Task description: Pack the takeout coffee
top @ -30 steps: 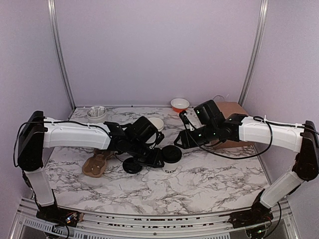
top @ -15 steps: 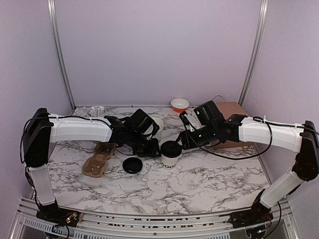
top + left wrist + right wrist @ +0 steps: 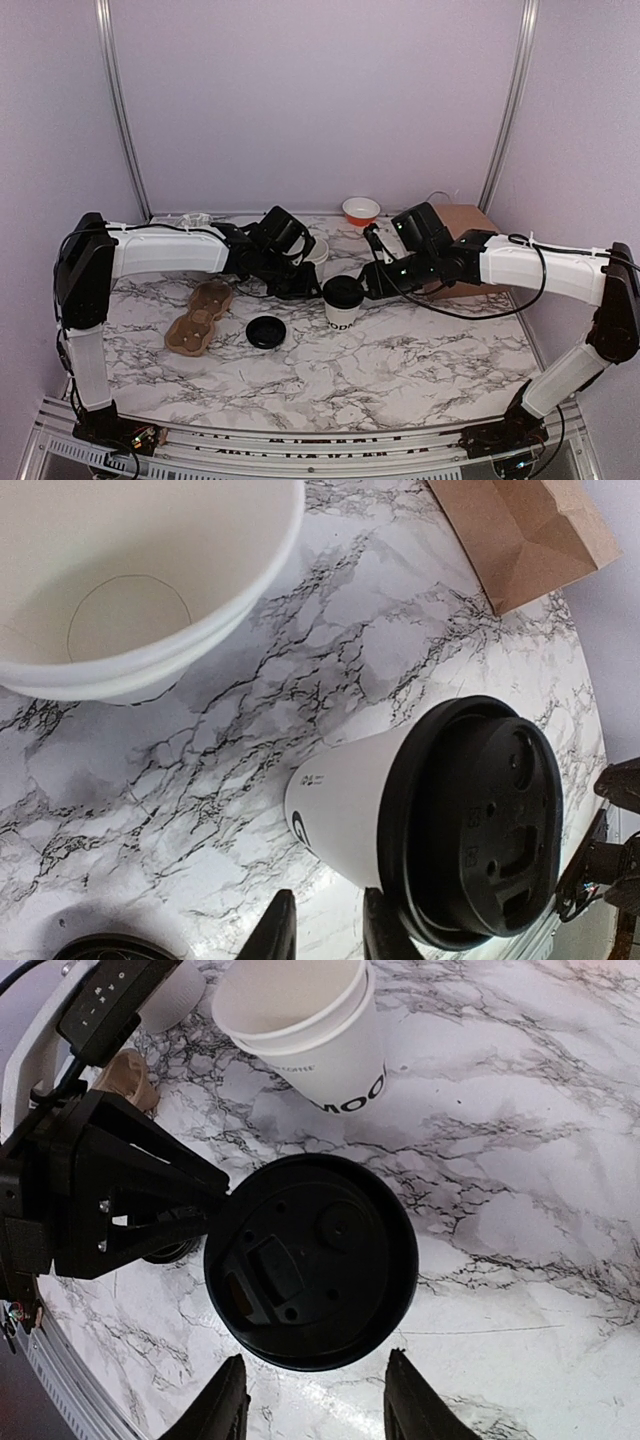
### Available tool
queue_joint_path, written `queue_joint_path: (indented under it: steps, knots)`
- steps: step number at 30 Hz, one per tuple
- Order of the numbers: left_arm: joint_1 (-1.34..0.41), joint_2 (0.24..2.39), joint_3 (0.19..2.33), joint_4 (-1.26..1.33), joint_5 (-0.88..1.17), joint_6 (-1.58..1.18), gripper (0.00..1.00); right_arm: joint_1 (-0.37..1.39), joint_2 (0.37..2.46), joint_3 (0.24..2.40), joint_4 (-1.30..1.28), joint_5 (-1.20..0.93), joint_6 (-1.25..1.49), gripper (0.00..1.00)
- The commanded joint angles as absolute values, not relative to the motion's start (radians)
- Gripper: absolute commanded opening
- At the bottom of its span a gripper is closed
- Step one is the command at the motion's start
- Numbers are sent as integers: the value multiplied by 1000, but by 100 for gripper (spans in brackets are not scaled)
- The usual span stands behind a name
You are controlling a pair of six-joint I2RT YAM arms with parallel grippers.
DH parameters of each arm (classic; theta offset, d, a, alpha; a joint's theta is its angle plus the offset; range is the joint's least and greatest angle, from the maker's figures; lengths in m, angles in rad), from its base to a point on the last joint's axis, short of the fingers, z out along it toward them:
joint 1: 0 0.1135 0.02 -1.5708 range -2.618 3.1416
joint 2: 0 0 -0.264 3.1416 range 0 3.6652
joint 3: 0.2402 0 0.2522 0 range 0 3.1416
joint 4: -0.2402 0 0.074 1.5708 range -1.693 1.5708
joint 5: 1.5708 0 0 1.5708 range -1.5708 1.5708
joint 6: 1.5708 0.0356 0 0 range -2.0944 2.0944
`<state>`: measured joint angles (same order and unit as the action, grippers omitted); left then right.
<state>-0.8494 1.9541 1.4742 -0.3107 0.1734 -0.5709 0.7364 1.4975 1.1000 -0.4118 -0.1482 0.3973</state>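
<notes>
The takeout coffee (image 3: 343, 303), a white cup with black lettering and a black lid, stands upright on the marble table (image 3: 420, 370) mid-scene. My left gripper (image 3: 300, 287) sits just left of it, jaws slightly apart and empty. In the left wrist view the cup (image 3: 440, 820) lies just beyond and right of the left gripper (image 3: 330, 932), its lid edge close to the right finger. My right gripper (image 3: 372, 284) hovers on the cup's right side. In the right wrist view the lid (image 3: 310, 1260) shows just ahead of the open right gripper (image 3: 318, 1400), untouched.
A loose black lid (image 3: 266, 332) lies front-left of the cup. A brown cardboard cup carrier (image 3: 200, 316) lies further left. Nested lidless cups (image 3: 315, 250) stand behind. An orange bowl (image 3: 360, 210) and a brown paper bag (image 3: 462, 232) sit at the back right.
The lidded cup stayed standing upright. The left gripper drew back to the left and rear. The right arm barely moved.
</notes>
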Motion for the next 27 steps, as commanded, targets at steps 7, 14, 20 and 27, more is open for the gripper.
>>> queue_joint_path:
  steps: [7, 14, 20, 27]
  knots:
    - [-830, 1869, 1402, -310, 147, -562, 25, 711, 1489, 1095, -386, -139, 405, 44]
    - [-830, 1816, 1408, -308, 195, -604, 26, 683, 1498, 1103, -375, -143, 400, 44]
    - [-833, 1835, 1444, -298, 230, -626, 27, 678, 1521, 1105, -356, -152, 400, 44]
    - [-848, 1876, 1478, -298, 235, -626, 27, 674, 1540, 1114, -347, -153, 397, 44]
